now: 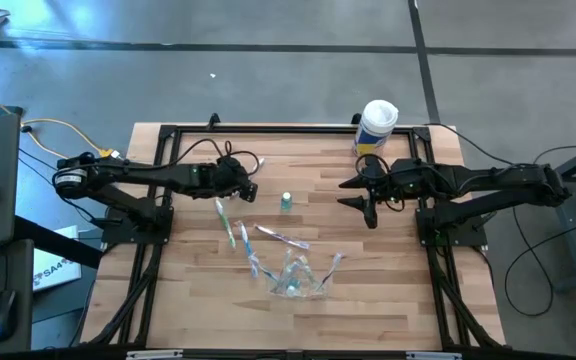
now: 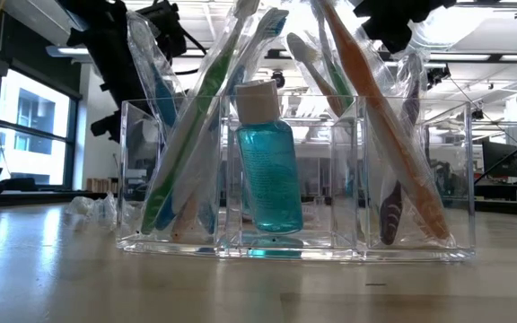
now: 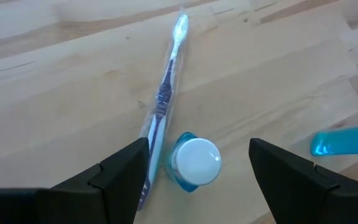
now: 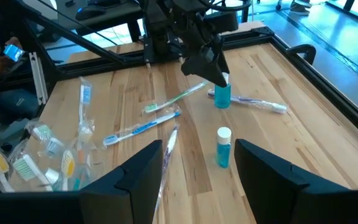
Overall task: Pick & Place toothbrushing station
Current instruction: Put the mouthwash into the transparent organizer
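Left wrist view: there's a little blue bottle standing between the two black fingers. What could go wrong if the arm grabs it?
1. A wrapped toothbrush lies right beside the bottle. The open left gripper could pinch its wrapper too, or drag it along.
2. The bottle stands upright and narrow, so a finger touching one side first might tip it over.
The right gripper waits open, off to the side.

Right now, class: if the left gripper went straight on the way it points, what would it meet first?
Probably the small white-capped teal bottle, which stands upright between the open fingers of the left gripper. A wrapped toothbrush lies beside it on the table. Depth is unclear, so take this as likely.
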Controlling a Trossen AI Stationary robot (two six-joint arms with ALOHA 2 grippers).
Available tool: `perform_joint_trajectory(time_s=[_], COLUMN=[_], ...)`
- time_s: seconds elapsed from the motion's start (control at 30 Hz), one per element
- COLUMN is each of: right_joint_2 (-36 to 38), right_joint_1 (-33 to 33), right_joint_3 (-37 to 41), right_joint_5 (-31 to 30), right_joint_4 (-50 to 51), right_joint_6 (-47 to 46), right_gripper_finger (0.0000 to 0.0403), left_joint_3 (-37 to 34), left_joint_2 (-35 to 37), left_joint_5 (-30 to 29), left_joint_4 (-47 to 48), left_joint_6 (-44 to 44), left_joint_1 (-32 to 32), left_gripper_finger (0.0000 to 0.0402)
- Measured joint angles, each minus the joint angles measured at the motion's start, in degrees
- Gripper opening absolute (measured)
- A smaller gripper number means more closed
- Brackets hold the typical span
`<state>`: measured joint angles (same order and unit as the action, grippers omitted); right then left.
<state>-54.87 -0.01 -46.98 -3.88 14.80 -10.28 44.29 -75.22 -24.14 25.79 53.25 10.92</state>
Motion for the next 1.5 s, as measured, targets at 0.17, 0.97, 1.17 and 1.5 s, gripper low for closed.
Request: perform_joint_trajectory(time_s=[0.17,0.97,1.17,1.5], right_joint_2=[0.0,0.02,0.02,0.02], right_joint_1=[0.0,0.0,0.01,0.02], right_joint_3=[0.0,0.0,0.0,0.0], right_joint_5=[-0.04,0.0,0.02,0.04], right_joint_4=[1.47,1.76,2.2,2.72], right_joint_6=[0.0,-0.42,-0.44,-0.44], right_gripper_finger=[0.0193,0.0193,0.0193,0.0193], left_joint_3=[0.0,-0.02,0.02,0.46], left_joint_2=[0.0,-3.54,-3.52,-1.91], left_joint_5=[-0.02,1.42,1.49,3.74], left_joint_4=[0.04,-2.58,-1.99,-0.1], left_joint_6=[1.14,2.57,2.44,-2.86], left_joint_1=[0.0,1.65,1.95,1.68], left_gripper_finger=[0.0273,0.0112,0.0095,0.0096])
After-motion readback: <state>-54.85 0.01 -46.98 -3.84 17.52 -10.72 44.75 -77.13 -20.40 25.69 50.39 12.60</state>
